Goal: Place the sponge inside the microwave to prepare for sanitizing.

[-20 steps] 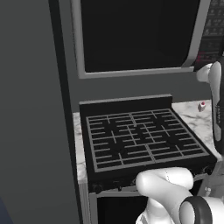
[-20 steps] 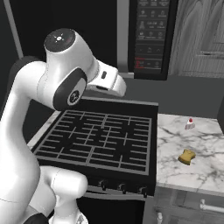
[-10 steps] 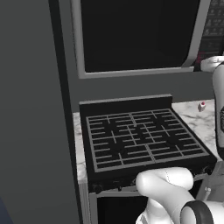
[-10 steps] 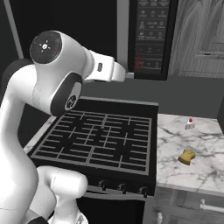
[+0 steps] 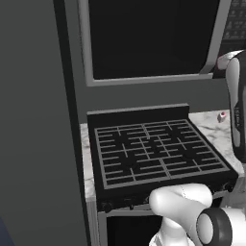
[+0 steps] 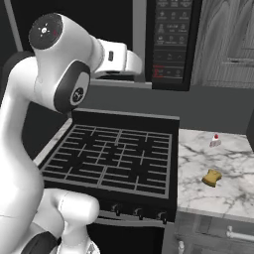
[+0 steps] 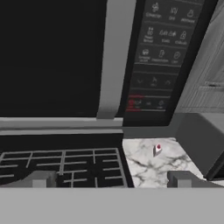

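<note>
Sponge: a small yellow-tan block lying flat on the marble table, right of the stove and nearer the front edge than the cherry-topped cake slice. It is likely light, soft and compressible; a pinch across its short sides from above should hold it without slipping. Microwave: above the stove, door shut, dark glass and button panel facing out. Claw: fingers spread wide and empty, raised high before the microwave's door frame, well apart from the sponge. The arm's forearm reaches level toward the microwave.
</note>
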